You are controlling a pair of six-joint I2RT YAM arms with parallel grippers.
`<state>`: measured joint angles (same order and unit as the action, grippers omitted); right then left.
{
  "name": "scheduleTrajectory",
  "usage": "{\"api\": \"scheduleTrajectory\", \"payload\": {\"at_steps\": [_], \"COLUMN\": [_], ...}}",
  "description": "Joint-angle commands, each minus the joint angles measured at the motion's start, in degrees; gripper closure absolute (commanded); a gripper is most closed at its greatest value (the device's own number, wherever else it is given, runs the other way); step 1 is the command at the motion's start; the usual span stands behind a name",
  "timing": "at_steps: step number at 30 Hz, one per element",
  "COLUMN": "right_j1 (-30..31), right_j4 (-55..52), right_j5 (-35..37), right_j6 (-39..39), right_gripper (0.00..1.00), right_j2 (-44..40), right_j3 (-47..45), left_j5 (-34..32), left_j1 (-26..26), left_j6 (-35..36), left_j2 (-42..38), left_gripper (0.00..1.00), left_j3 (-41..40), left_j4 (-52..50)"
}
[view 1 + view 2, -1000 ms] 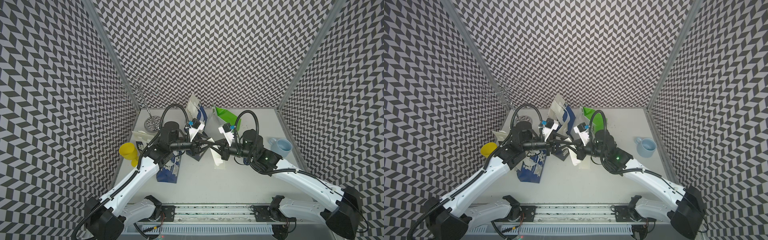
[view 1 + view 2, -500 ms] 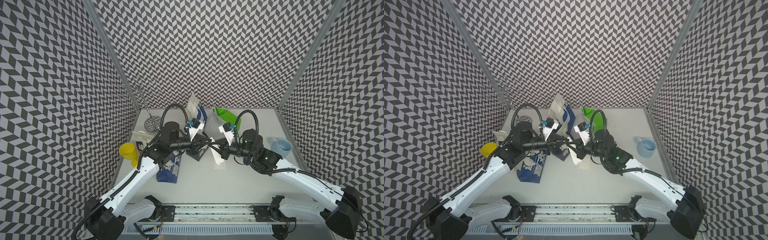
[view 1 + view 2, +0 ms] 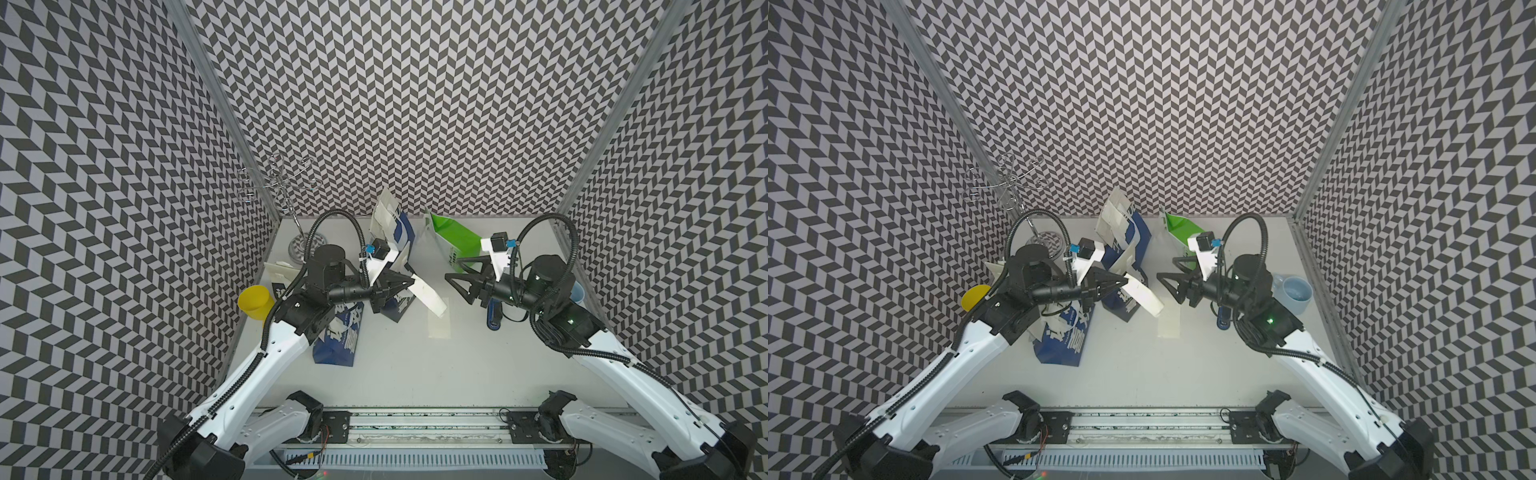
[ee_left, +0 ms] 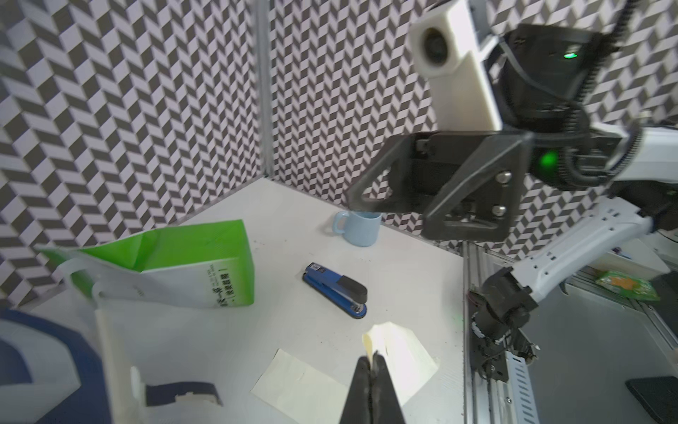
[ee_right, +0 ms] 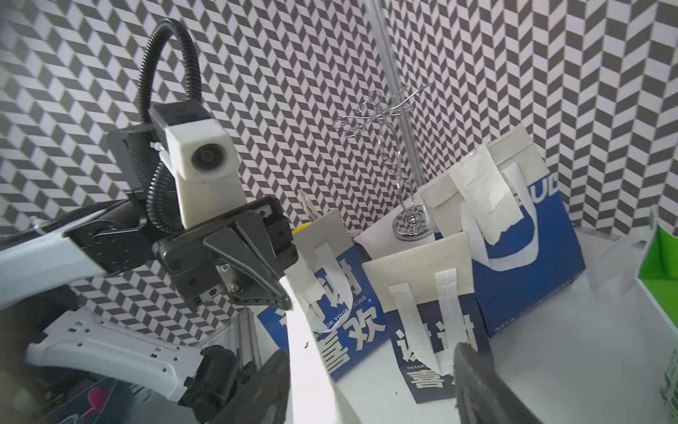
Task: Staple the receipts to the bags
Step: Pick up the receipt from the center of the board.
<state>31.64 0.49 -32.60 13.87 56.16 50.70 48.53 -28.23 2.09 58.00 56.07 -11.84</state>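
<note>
Pinching 1 receipt [image 4: 407, 352], left tool [image 4: 371, 361], stapler [image 4: 335, 290] near mug [image 4: 361, 229], green bag [image 4: 176, 257] beside

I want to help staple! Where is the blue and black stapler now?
In the left wrist view the blue-and-black stapler lies flat on the white table, on the robot's right side, between the green paper bag and the pale blue mug.

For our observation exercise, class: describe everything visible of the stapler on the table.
The stapler is blue with a black cap over its front half and a label on its rear; it looks like plastic with a metal nose. It lies flat and closed on the table, between the green bag and the pale blue mug, apart from both. Nothing else touches it.
</note>
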Motion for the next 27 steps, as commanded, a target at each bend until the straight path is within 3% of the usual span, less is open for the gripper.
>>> {"api": "scheduleTrajectory", "payload": {"at_steps": [1,8,13,17,27], "right_j1": [-0.17,-0.17,0.04,0.90,3.56], "right_j4": [5.41,12.31,13.30,14.40,10.63], "right_j5": [-14.11,-33.57,-35.25,-40.64,-40.61], "right_j6": [-1.09,1.88,2.81,4.05,1.99], "right_gripper": [0.30,0.28,0.28,0.26,0.24], "right_j2": [0.19,-0.41,0.29,1.40,3.13], "right_j3": [-2.39,-6.18,-6.79,-6.67,-6.46], "left_j5": [9.13,14.03,18.90,21.31,24.60], "left_j1": [-0.86,-0.93,-0.95,-1.01,-0.51], "left_j6": [6.34,13.37,15.47,20.82,24.86], "left_j2": [-3.99,-6.60,-5.80,-6.89,-11.17], "left_gripper": [1.00,1.00,1.00,1.00,1.00], "left_j3": [-1.36,0.17,1.21,0.60,-0.10], "left_j4": [-1.98,-7.63,-8.85,-9.72,-5.40]}}
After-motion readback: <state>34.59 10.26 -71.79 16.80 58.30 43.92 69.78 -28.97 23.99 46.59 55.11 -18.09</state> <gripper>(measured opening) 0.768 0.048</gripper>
